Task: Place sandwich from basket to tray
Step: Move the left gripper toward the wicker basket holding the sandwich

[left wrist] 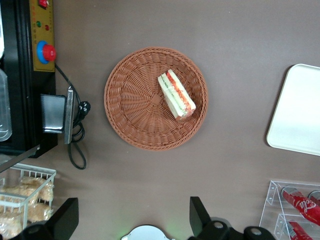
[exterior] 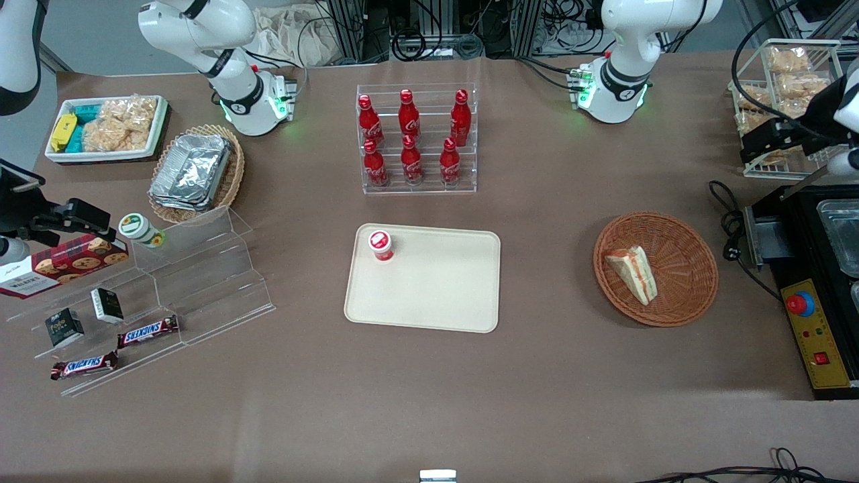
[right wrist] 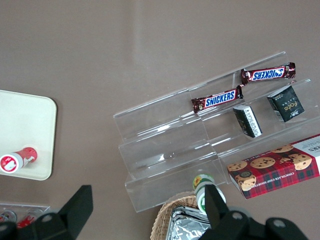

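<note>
Hand wide open, high above basket. Descend over sandwich, fingers straddling its long sides, then lift toward tray.

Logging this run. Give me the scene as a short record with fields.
sandwich: lying in the basket, untouched
tray: nearer the parked arm's end than the basket; apart from it
on tray: one small red-capped bottle by a corner
hand: open, above the basket, holding nothing
task: not yet begun
</note>
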You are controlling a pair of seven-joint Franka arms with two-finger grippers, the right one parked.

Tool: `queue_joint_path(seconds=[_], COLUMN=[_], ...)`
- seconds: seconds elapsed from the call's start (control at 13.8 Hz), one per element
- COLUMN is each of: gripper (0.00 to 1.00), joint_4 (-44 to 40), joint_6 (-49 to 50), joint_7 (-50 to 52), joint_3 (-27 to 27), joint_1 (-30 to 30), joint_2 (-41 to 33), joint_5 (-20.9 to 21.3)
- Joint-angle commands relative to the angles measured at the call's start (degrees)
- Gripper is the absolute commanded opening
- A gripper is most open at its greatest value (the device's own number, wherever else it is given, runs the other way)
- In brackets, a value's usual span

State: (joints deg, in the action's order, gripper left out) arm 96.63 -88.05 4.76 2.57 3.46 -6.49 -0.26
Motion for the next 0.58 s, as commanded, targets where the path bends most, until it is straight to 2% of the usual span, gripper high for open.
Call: queue_joint_path(seconds=[0.0,0.51], gripper=[1.00,1.00], joint_4=[-0.22,0.75], joint_6=[-3.34,-14.15], joint_7=[0.24,19.38], joint_3=[0.41,0.85], joint_1=[0.50,-1.78], joint_2=[3.66,15.70], joint_5=[-1.14,-0.88])
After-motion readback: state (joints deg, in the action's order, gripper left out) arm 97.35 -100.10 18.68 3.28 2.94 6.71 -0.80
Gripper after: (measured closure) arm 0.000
